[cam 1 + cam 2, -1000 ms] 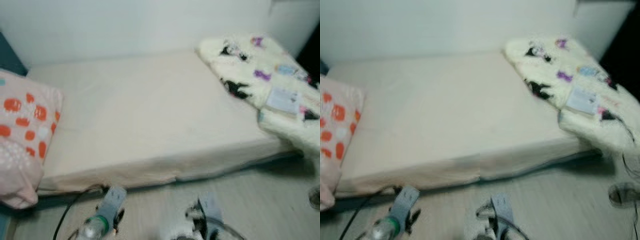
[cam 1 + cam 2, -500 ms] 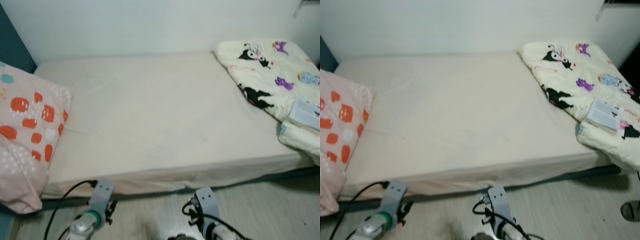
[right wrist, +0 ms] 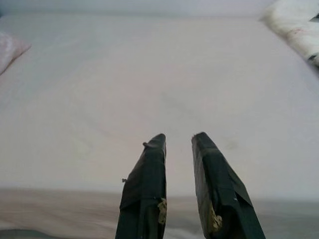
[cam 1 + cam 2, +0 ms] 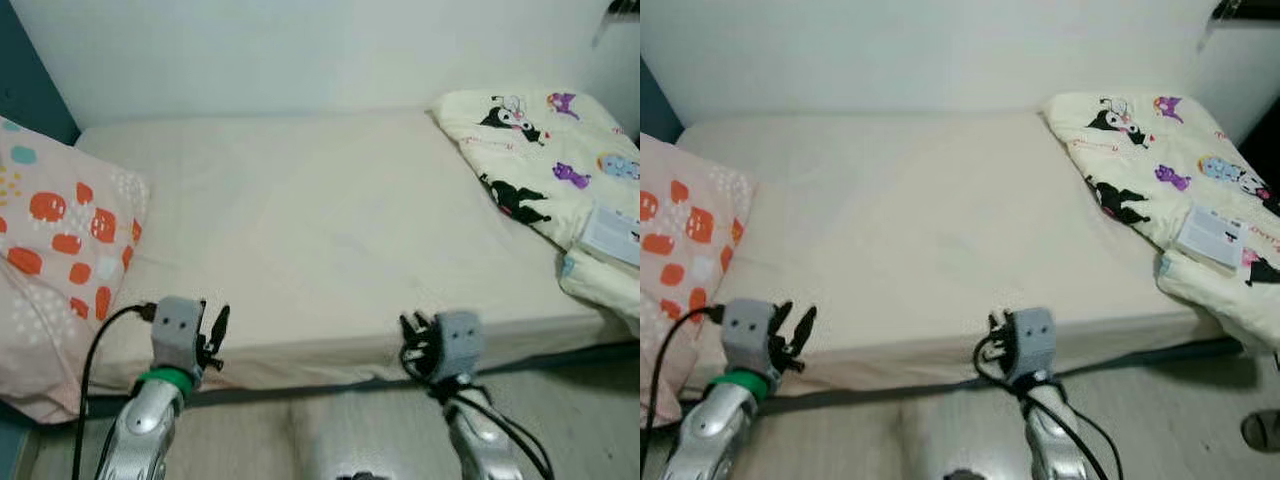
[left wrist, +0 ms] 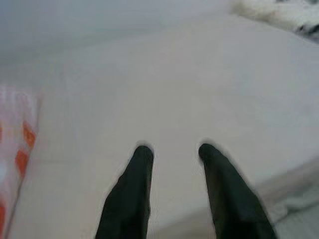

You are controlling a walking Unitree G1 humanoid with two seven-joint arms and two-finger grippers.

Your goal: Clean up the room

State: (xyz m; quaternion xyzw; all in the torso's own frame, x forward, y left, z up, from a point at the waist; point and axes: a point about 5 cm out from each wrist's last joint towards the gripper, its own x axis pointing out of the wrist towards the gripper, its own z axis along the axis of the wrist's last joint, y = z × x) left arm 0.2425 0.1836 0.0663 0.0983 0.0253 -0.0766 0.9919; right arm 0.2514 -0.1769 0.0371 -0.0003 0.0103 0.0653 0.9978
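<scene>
Two silver arms are raised at the near edge of the bed, nearest to the camera. The left gripper (image 5: 172,149) holds its black fingers a moderate gap apart with nothing between them; the right gripper (image 3: 178,138) keeps a narrower gap, also empty. Both point over the low mattress in its cream fitted sheet (image 4: 300,230), whose middle lies bare.

On the robot's left, a pale pink pillow with orange blotches (image 4: 55,270) leans off the mattress end. A black cable (image 4: 95,350) loops by the left wrist.

Farther off on the right, the likely thing to tidy is the cream fleece blanket printed with black and purple cartoon figures (image 4: 1160,170), bunched at the far right end and spilling over the edge. A small white booklet (image 4: 1208,235) rests on it.

The risks, as I judge them: gripping the blanket blindly could tip the booklet onto the floor, and the cable might snag on the left arm as it reaches forward.
</scene>
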